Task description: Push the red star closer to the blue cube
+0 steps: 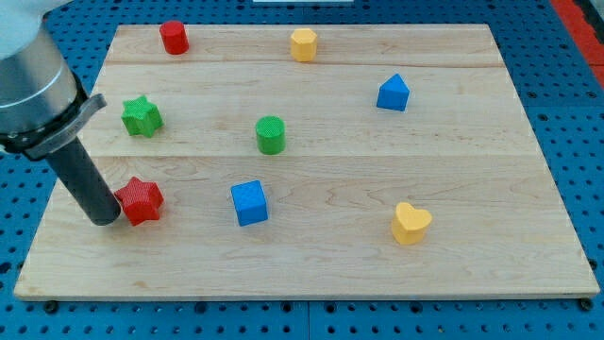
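We see my tip [104, 219] pressed against the left side of the red star [141, 199], near the bench's [377, 255] left edge toward the view's bottom. There is no hand to open or close, only the rod. The blue cube [249, 202] sits near the star's right.

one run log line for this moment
my tip: touching red star block, its left | blue cube block: right of star, apart | push: underway
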Robot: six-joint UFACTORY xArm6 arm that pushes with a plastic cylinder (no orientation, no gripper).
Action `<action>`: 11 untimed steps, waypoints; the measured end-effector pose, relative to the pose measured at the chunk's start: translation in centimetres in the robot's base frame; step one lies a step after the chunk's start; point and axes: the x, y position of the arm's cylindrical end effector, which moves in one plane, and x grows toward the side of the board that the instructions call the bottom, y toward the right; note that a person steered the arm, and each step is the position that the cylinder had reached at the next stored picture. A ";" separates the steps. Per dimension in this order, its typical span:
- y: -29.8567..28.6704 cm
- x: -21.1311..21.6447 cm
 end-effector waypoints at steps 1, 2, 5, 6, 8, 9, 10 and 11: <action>-1.7 1.9; -3.9 2.7; -1.1 1.1; -3.5 0.4; -2.3 -1.4; 1.9 -1.5; 6.3 -1.5; 7.1 -1.3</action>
